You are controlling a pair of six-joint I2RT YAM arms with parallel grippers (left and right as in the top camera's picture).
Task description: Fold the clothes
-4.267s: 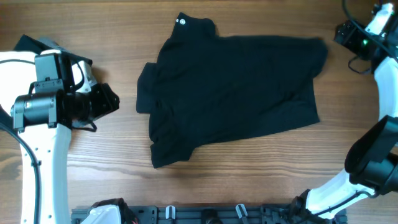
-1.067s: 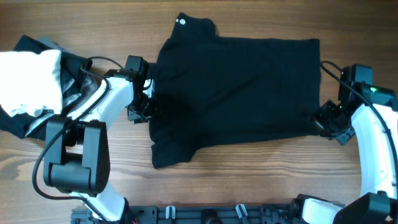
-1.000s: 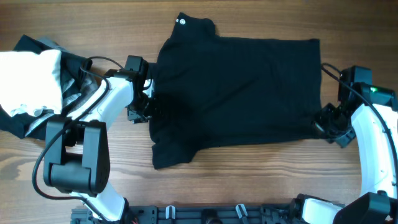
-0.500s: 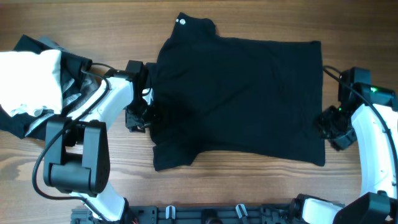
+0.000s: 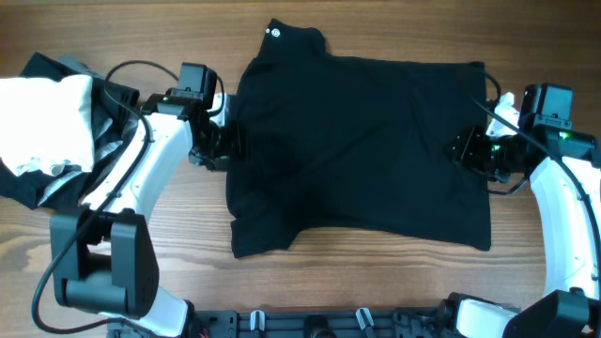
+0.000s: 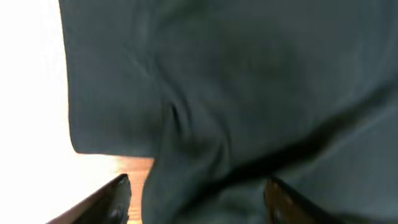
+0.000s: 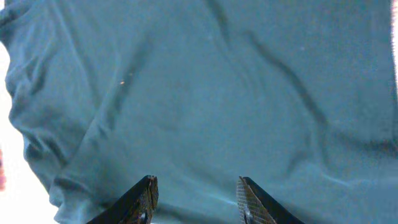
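The left gripper (image 5: 225, 148) has its jaws spread, and in the left wrist view (image 6: 196, 182) a rumpled fold of the black shirt (image 5: 357, 141) bulges up between the two dark fingers (image 6: 115, 196). Whether they touch the cloth I cannot tell. The left arm runs from its base at the near left corner diagonally up and inward. Its wrist is bent so the gripper points right, at the shirt's left edge by the sleeve.

The right gripper (image 5: 462, 148) is also parted, with nothing pinched. Its wrist view (image 7: 198, 180) shows both fingertips apart above lightly creased fabric. The right arm climbs along the table's right side and bends inward at the wrist, and the gripper points left over the shirt's right edge.

The shirt lies spread in the middle of the wooden table (image 5: 141, 38), a small round white mark (image 5: 274, 33) on its far sleeve. A heap of clothes (image 5: 42, 117), white over black, sits at the left edge.
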